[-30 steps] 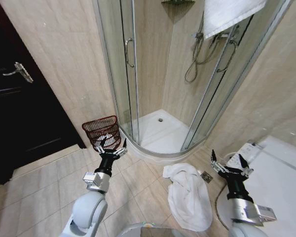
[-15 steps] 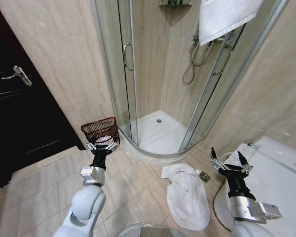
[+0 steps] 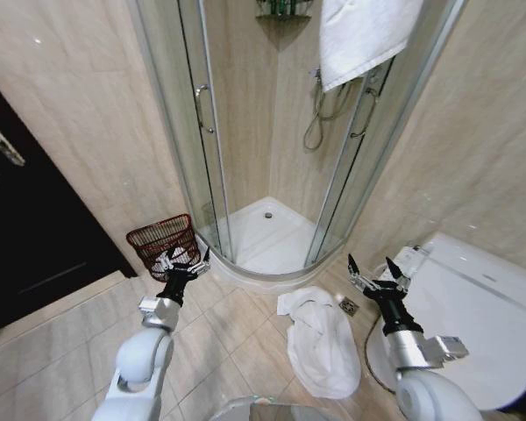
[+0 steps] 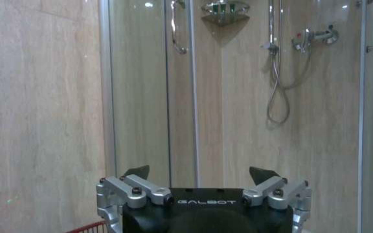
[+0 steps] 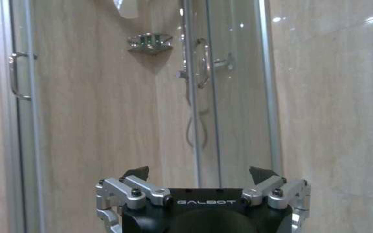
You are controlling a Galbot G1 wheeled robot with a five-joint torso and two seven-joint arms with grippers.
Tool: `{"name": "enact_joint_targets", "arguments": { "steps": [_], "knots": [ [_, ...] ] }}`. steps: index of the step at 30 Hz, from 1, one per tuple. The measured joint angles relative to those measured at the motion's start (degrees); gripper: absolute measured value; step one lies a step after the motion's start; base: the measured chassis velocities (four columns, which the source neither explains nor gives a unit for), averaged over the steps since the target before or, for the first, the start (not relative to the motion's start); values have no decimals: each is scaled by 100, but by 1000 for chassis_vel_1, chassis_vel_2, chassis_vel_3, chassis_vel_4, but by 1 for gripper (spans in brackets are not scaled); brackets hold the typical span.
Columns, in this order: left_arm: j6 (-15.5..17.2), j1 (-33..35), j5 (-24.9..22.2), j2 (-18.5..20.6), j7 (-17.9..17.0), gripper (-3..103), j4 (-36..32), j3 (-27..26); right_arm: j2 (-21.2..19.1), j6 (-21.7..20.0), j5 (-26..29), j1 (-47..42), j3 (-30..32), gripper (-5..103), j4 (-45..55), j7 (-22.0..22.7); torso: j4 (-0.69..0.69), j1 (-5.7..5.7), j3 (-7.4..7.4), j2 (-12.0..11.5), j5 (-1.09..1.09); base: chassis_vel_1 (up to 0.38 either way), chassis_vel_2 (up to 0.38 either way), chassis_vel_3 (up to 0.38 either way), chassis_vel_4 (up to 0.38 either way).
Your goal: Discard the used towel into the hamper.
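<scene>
A tiled bathroom, shower stall at the far wall. The used towel lies crumpled on the floor, near right; the hamper stands far left. Both tools — left tool, right tool — hover spread, empty. Best to lower the right one squarely over a thick fold.
</scene>
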Motion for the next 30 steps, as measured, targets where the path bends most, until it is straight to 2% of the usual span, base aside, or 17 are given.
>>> {"name": "enact_joint_targets", "arguments": {
  "steps": [6, 12, 21, 30],
  "knots": [
    [-14, -44, -121, 125, -170, 100, 5, 15, 107, 333, -286, -142, -52, 100, -59, 224, -1, 62, 80, 141, 0, -29, -30, -33, -31],
    [-86, -312, -118, 183, -464, 100, 65, 353, 66, 479, -332, -264, 68, 100, 9, 479, -3, 131, 169, 299, -1, -32, -31, -58, -43],
    [71, -199, -63, 155, -552, 100, 9, 334, 55, 623, -370, -383, 85, 100, 3, 501, -2, 166, 216, 383, 0, -3, -4, -6, -3],
    [106, -131, -11, 137, -585, 100, -102, 312, 16, 671, -369, -429, 84, 100, 6, 488, -2, 264, 327, 593, 0, 25, 29, 34, 27]
  ]
}}
